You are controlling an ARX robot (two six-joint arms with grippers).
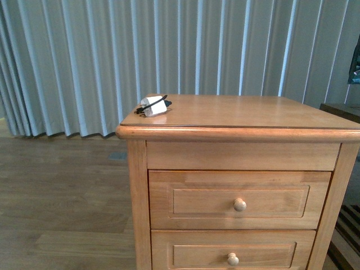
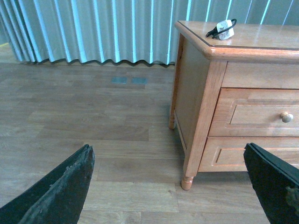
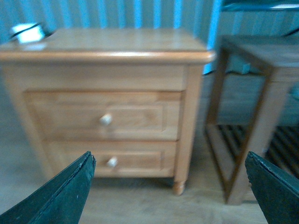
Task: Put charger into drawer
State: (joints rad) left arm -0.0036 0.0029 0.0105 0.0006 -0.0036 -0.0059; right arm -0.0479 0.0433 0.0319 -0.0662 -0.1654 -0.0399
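Note:
The charger (image 1: 153, 105), a small white plug with a black cable around it, lies near the front left corner of the wooden cabinet's top (image 1: 242, 112). It also shows in the left wrist view (image 2: 224, 29) and the right wrist view (image 3: 27, 32). The drawer (image 1: 240, 199), the upper one with a round knob (image 1: 240, 205), is shut; it also shows in the left wrist view (image 2: 261, 114) and the right wrist view (image 3: 105, 116). My left gripper (image 2: 173, 186) is open and empty, well back from the cabinet over the floor. My right gripper (image 3: 170, 186) is open and empty, facing the cabinet front from a distance.
A second knobbed drawer (image 1: 233, 254) sits below the first. A darker wooden side table (image 3: 252, 98) with a slatted lower shelf stands right of the cabinet. Grey curtains (image 1: 112, 56) hang behind. Wooden floor (image 2: 93, 121) lies left of the cabinet.

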